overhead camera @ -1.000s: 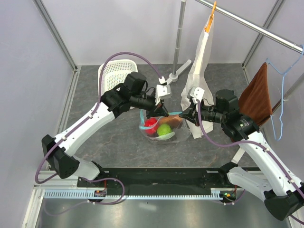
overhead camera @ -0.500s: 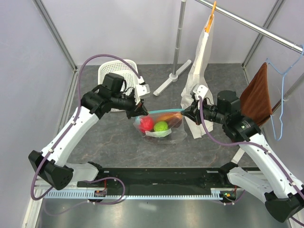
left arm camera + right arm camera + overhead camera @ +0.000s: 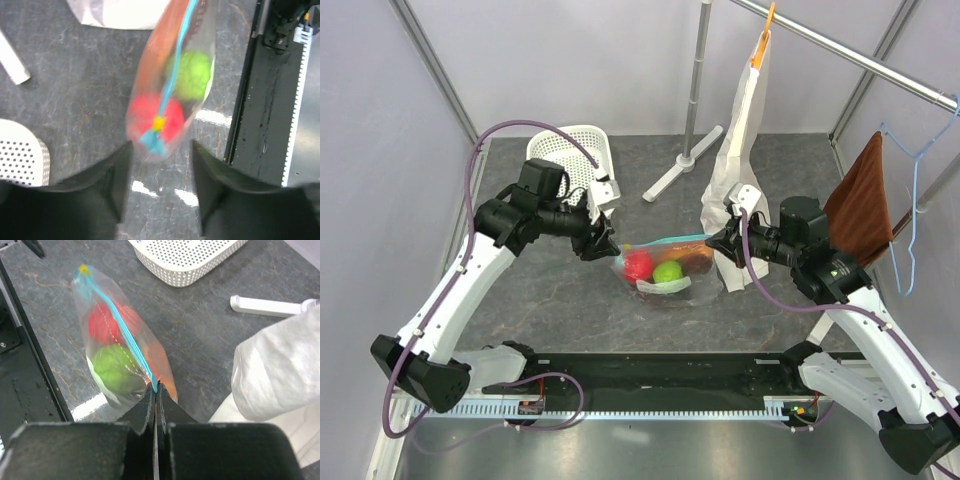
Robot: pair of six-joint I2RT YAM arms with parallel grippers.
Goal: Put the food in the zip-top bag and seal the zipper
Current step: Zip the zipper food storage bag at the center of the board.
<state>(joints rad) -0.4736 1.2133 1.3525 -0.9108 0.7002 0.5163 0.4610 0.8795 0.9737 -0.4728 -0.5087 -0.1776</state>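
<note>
The clear zip-top bag (image 3: 82, 287) stands on edge near the middle of the surface, its teal zipper (image 3: 122, 335) one straight line along the top, with a red apple (image 3: 638, 264), green round fruit (image 3: 667, 272) and orange papaya slice (image 3: 692, 256) inside.

White moulded shells form the long links of the left arm (image 3: 460, 290) and the right arm (image 3: 890, 335), joined by bulky matte-black joint housings. A purple cable (image 3: 510, 125) runs along each arm in loose loops. Black bases sit at the table's near edge on a black rail (image 3: 660, 372), fronted by a white slotted strip (image 3: 650, 408). The left gripper (image 3: 607, 246) and right gripper (image 3: 712, 238) have matte-black fingers (image 3: 112, 192) and a small white block at each wrist.
</note>
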